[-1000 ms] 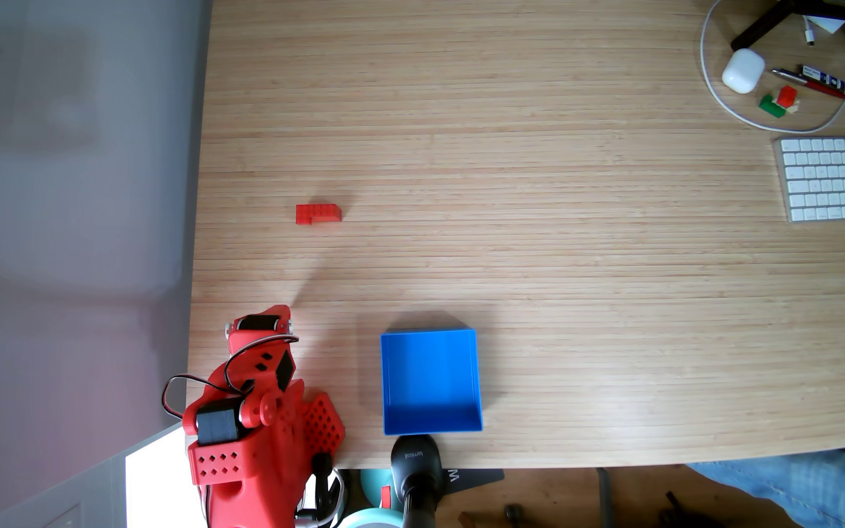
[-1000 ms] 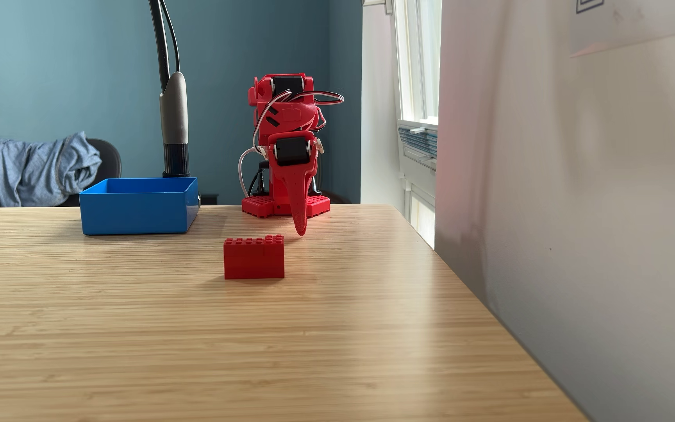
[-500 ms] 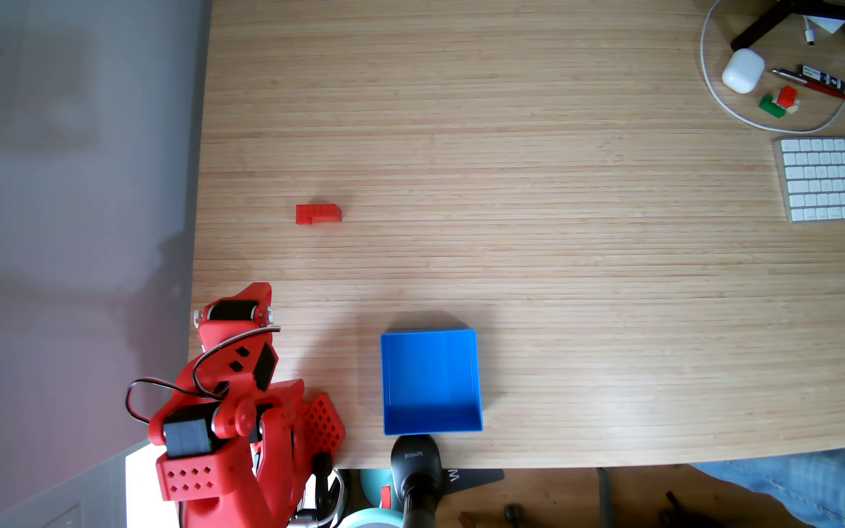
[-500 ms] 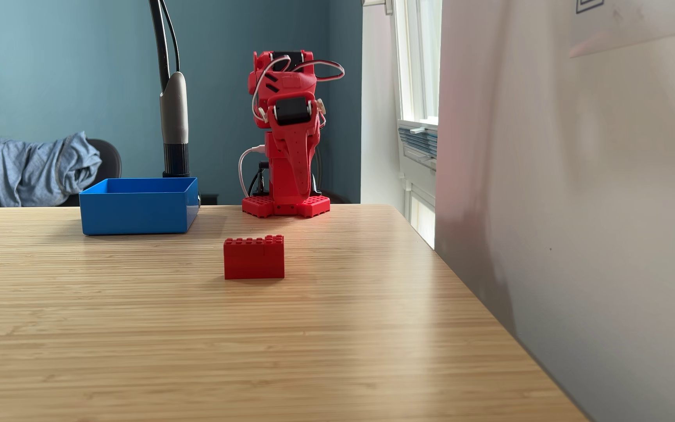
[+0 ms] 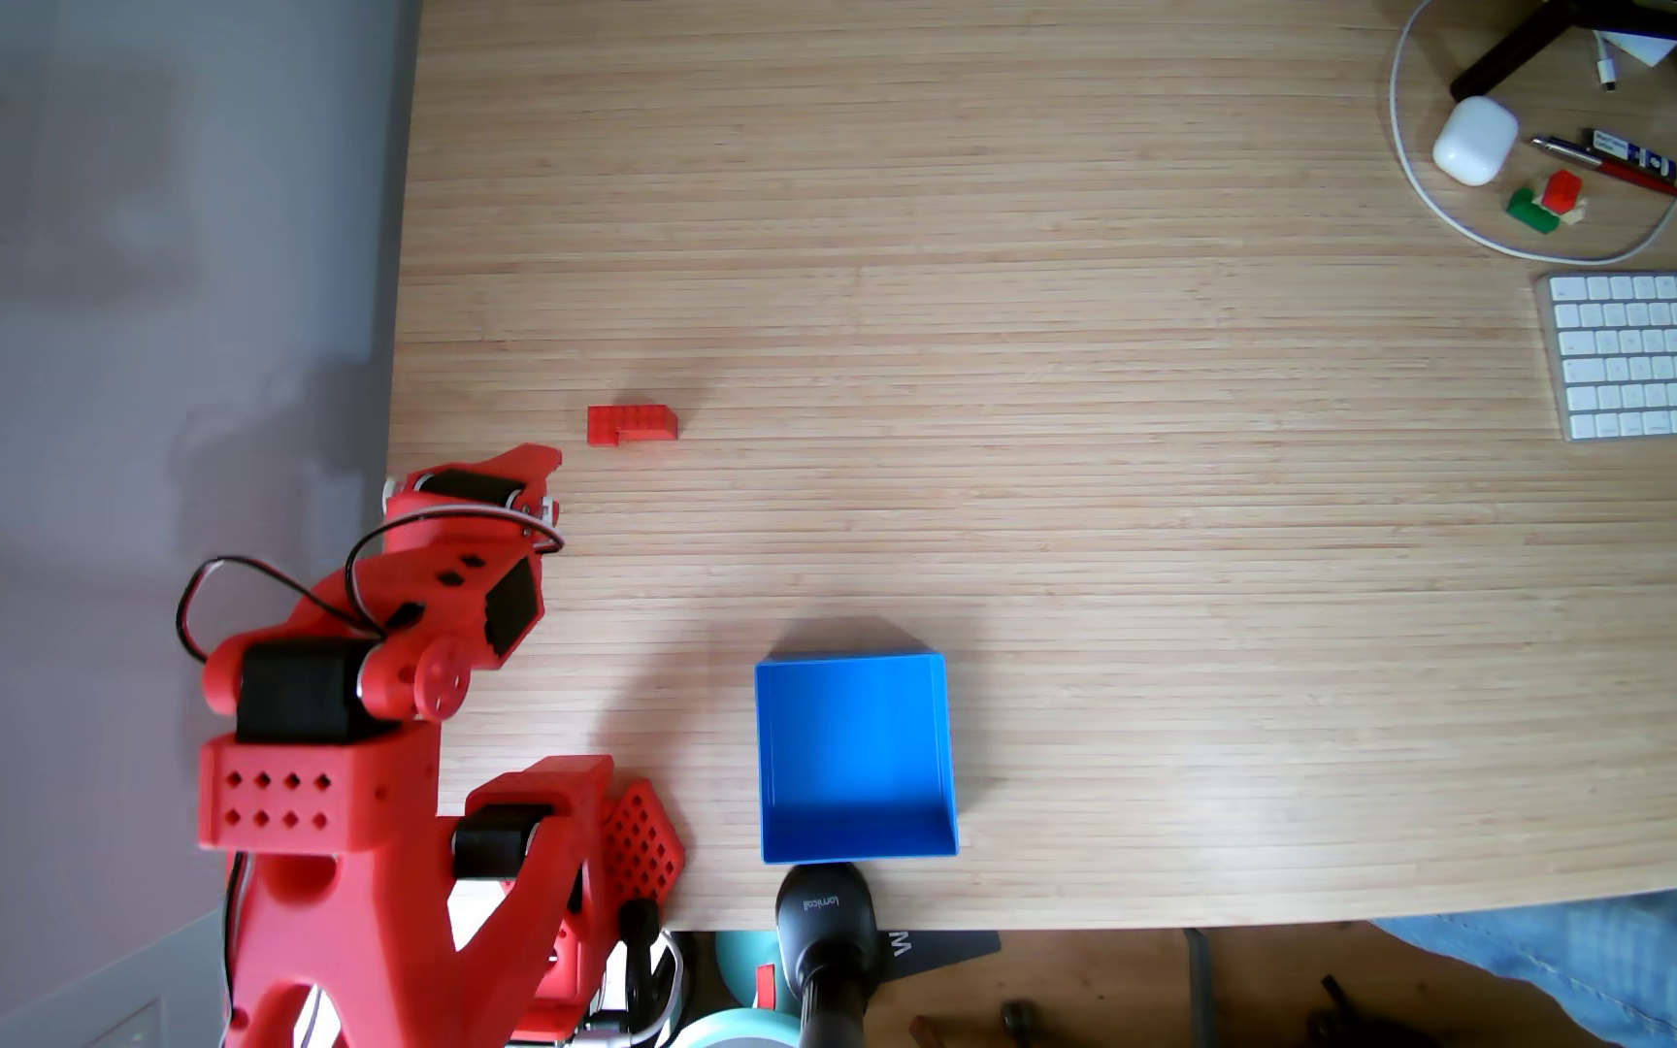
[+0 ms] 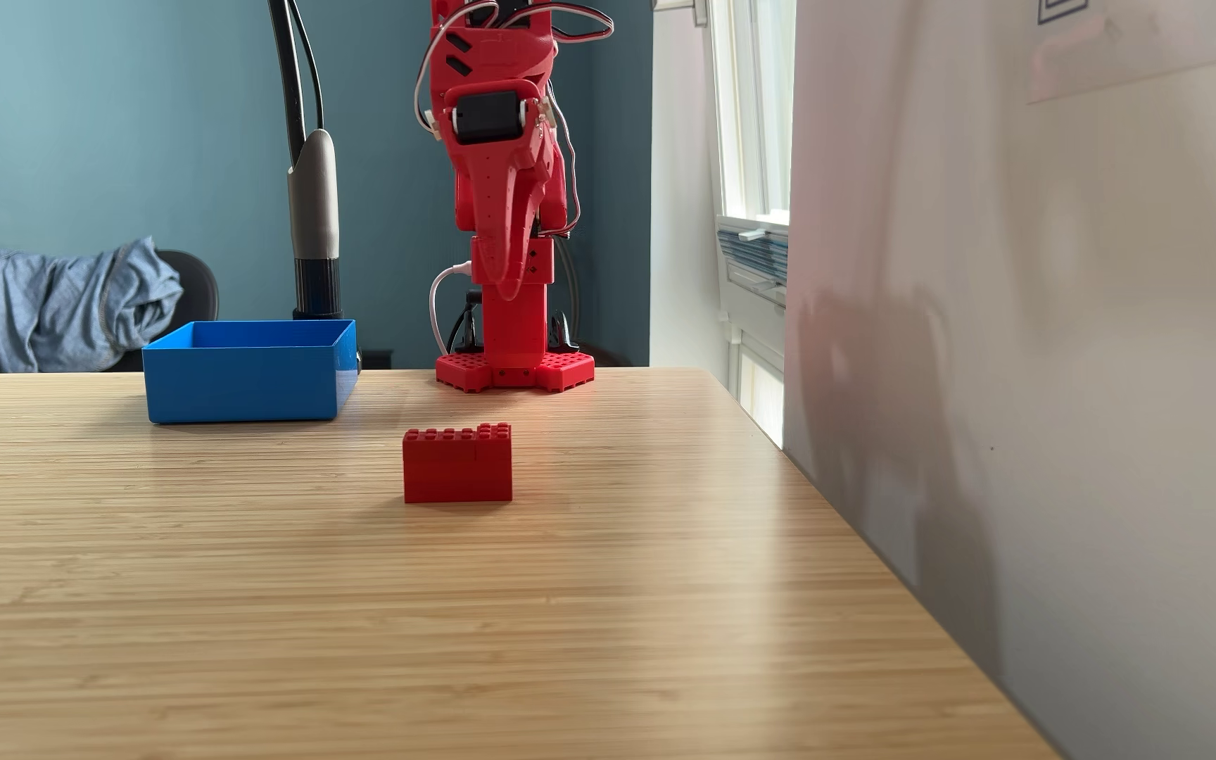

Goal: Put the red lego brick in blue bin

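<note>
Red lego brick (image 6: 457,468): light, rigid, slick plastic; pinch its long flat sides; gripper (image 6: 510,289) fingers are slightly open, empty

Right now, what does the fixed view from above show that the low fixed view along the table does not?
From above: a white keyboard, pens, and a small red-green brick at the far right. Low view: a blue-grey shirt on a chair, and the gripper raised well above the table. Both fixed views share the red lego brick and the empty blue bin.
</note>
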